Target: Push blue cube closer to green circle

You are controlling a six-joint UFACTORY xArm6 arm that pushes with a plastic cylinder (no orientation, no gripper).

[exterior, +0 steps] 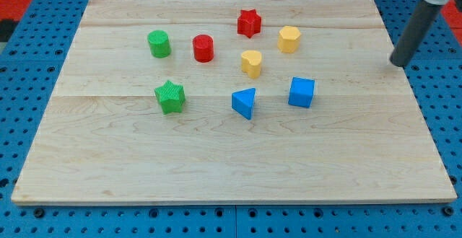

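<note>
A: Where is the blue cube [302,92], and where is my tip [399,63]?

B: Take the blue cube as the landmark. It sits on the wooden board [216,166], right of centre. My tip is to its upper right, well apart, near the board's right edge. The rod has no jaws to open or close; it touches and holds nothing.

A: And the target?

B: The green cylinder [159,44], the task's green circle, lies far to the cube's upper left.

A: What could go wrong?

B: Probably collisions. The blue wedge [245,102] is just left of the cube, the yellow heart [251,63] up and left of it, and the red cylinder [203,48] farther along that same line. A straight push toward the target would likely carry these along or turn the cube aside. An off-centre contact could also spin the cube away from its course. The red star [249,23], yellow hexagon [289,39] and green star [170,97] lie off that line.

A: Anything hidden?

B: The rod's upper part is cut off at the picture's top, and the arm is out of view. Whether my tip actually touches the board cannot be made out.
</note>
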